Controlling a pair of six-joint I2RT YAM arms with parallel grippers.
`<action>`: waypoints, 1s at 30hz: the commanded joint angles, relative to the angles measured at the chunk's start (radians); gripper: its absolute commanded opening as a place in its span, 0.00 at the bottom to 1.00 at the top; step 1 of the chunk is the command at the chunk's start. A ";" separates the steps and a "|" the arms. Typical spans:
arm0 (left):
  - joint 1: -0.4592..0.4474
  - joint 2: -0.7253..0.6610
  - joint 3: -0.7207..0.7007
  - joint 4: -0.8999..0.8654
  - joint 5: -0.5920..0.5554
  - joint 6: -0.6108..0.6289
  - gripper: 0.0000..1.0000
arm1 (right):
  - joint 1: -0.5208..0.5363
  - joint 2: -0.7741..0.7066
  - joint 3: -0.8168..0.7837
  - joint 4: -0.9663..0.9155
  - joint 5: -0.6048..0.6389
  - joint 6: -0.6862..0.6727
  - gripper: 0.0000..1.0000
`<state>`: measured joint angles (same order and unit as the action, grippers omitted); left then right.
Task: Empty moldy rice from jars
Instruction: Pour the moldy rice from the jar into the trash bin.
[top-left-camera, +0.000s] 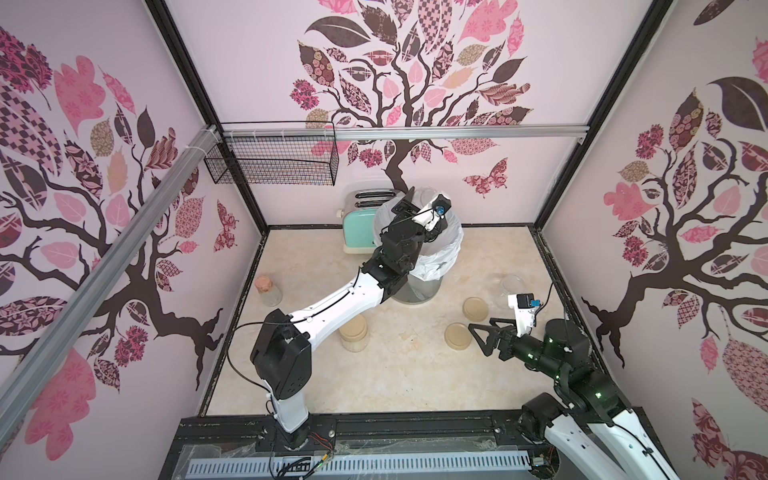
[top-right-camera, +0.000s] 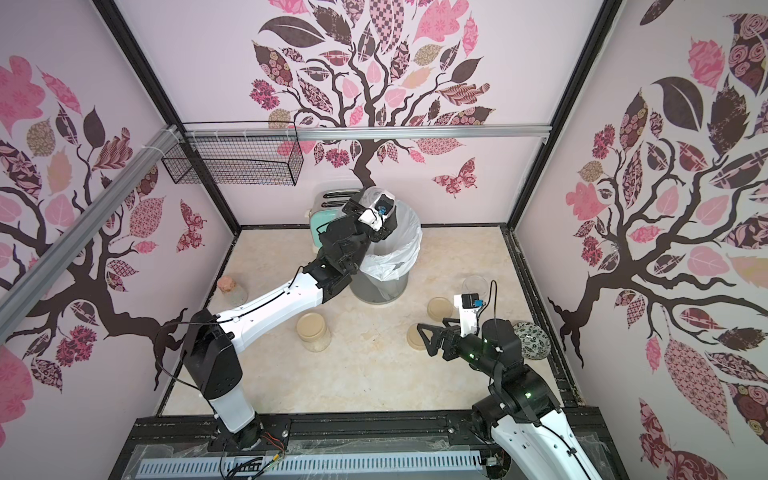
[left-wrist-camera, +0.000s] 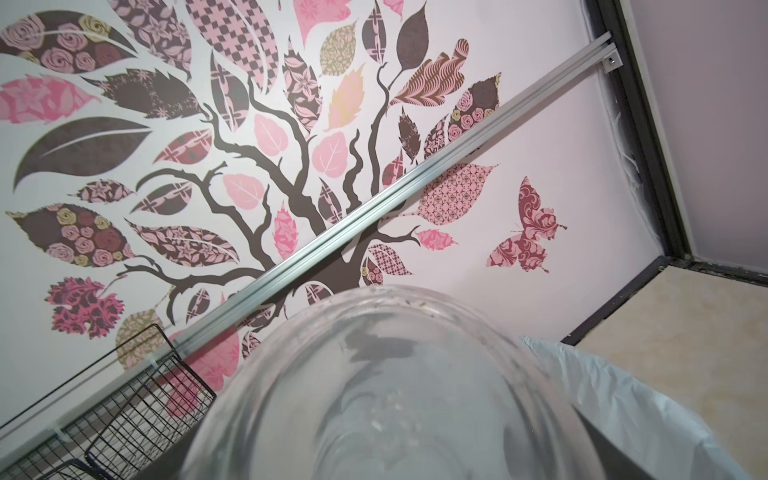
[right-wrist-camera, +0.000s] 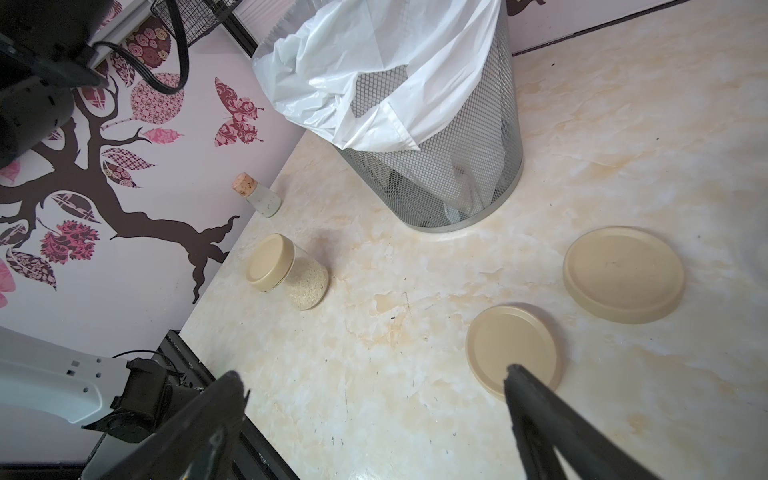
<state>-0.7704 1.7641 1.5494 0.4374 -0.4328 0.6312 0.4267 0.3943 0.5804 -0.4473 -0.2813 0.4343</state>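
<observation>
My left gripper clamps an uncapped jar tilted over the bin at the worktop's back edge. My right gripper hangs wide apart above a loose lid; moldy rice sits in the lidded jar left of centre.

Lidded jar upright, rice inside; lidless empty jar upright, well apart; third jar aloft, few grains inside.

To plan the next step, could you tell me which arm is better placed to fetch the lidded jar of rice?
Probably right: the right gripper is open and empty, while the left gripper holds a clear jar over the bin.
</observation>
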 joint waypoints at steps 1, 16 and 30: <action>0.002 -0.022 0.016 0.199 -0.012 0.056 0.62 | -0.002 -0.004 0.024 -0.019 0.007 0.009 0.99; 0.078 -0.080 0.152 -0.295 0.029 -0.594 0.64 | -0.003 0.005 0.028 -0.017 0.011 0.006 0.99; 0.304 -0.170 0.080 -0.310 0.500 -1.186 0.61 | -0.002 -0.001 0.007 -0.001 -0.004 0.017 0.99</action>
<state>-0.4732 1.6188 1.6440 0.0441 -0.0608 -0.4240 0.4267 0.3985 0.5804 -0.4477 -0.2821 0.4465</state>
